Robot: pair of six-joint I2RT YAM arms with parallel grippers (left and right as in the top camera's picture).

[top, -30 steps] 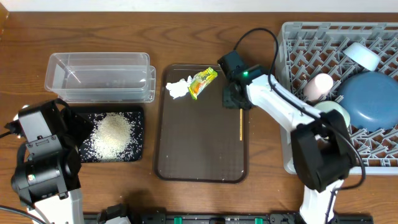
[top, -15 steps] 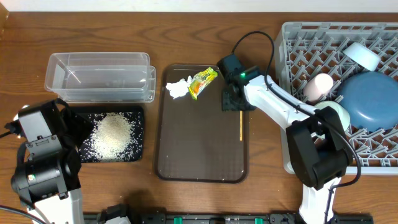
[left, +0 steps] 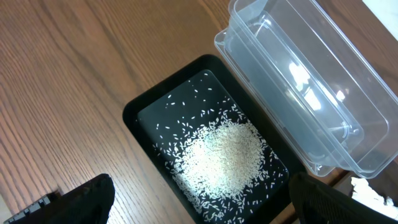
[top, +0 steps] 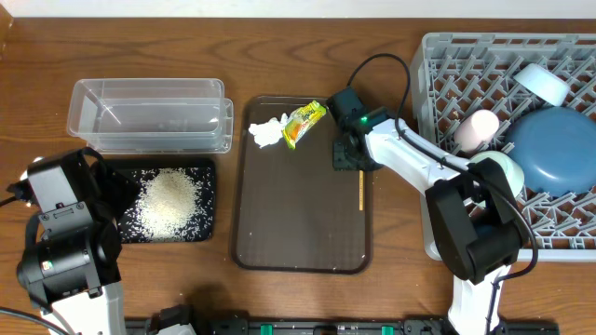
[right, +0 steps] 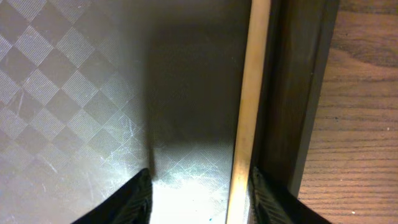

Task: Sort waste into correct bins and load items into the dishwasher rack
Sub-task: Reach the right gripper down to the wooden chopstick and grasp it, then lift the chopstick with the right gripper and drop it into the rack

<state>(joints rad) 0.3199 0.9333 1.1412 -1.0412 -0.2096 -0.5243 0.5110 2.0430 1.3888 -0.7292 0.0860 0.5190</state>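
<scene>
The right claw [top: 346, 154] hangs low over the right edge of the brown tray [top: 298, 223]. In the wrist view its jaws stand partly open on either side of a thin wooden stick [right: 250, 106], and nothing is held between them [right: 202, 199]. The stick lies lengthwise against the inner side of the tray's right rim and runs nearer from under the claw; I cannot tell whether the right finger touches it. To the left of the claw, in the tray's far left corner, the wrapper [top: 303, 123] rests against the tissue [top: 266, 131], both unsorted. Right of the arm, the rack [top: 438, 56] already holds the blue dish [top: 554, 149], the pink cup [top: 477, 128], a pale bowl [top: 542, 82] at the far side, and the mint bowl [top: 498, 167], partly hidden behind the arm. At the far left, the clear tub [top: 149, 116] looks empty. Just near of it, the black bin [top: 207, 167] carries the rice [top: 169, 197] in a loose heap with stray grains around it. The left claw [left: 205, 208] hovers high above that bin, spread wide and empty. By my reckoning the rice is done but the dish loading is not. The wrapper and tissue are left, probably for the tub, along with whatever the stick calls for.
</scene>
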